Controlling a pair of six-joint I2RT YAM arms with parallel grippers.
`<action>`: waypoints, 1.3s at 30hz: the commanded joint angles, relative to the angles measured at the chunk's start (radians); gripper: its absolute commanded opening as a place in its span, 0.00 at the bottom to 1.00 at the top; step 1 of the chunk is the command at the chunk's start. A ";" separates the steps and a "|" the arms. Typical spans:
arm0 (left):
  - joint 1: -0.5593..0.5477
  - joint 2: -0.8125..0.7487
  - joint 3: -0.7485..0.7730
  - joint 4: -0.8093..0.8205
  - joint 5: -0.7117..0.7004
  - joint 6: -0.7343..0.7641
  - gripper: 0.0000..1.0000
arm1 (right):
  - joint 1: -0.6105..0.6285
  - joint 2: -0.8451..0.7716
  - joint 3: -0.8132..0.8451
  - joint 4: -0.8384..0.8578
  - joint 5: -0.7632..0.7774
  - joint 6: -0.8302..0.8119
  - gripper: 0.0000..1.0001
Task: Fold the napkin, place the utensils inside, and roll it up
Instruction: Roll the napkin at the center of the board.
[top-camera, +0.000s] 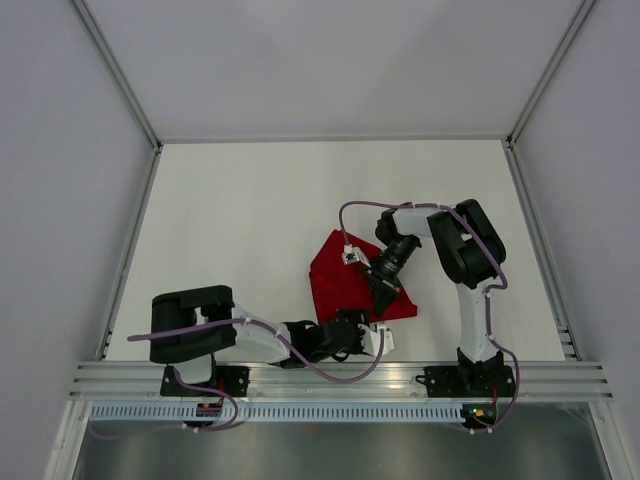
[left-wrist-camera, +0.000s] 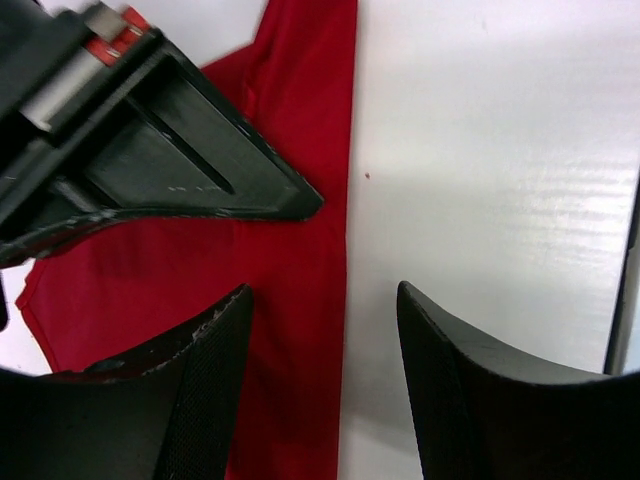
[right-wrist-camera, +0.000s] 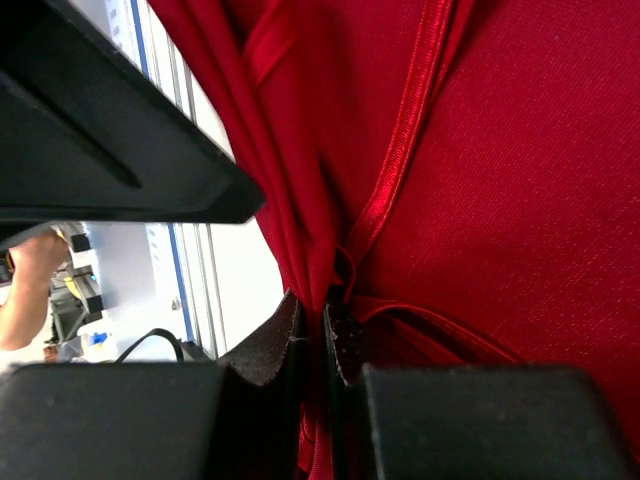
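Observation:
The red napkin (top-camera: 335, 275) lies bunched and partly lifted on the white table, right of centre. My right gripper (top-camera: 383, 298) is shut on a gathered fold of it. In the right wrist view the cloth (right-wrist-camera: 520, 200) is pinched between the pads (right-wrist-camera: 290, 330). My left gripper (top-camera: 350, 322) is open at the napkin's near edge. In the left wrist view its jaws straddle the straight edge of the cloth (left-wrist-camera: 300, 240) and hold nothing. The right gripper's finger (left-wrist-camera: 180, 150) hangs just above. No utensils are in view.
The white table (top-camera: 250, 220) is enclosed by grey walls with metal frame posts on three sides. An aluminium rail (top-camera: 340, 378) carrying both arm bases runs along the near edge. A person's hand (right-wrist-camera: 30, 290) shows beyond the rail.

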 joint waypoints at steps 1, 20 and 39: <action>-0.007 0.063 0.019 0.008 -0.050 0.076 0.65 | -0.004 0.053 0.021 0.085 0.114 -0.044 0.08; -0.005 0.205 0.029 -0.085 -0.006 -0.019 0.13 | -0.007 0.053 0.031 0.062 0.140 -0.055 0.08; 0.163 0.126 0.068 -0.202 0.436 -0.334 0.02 | -0.018 -0.120 -0.035 0.179 0.136 0.017 0.48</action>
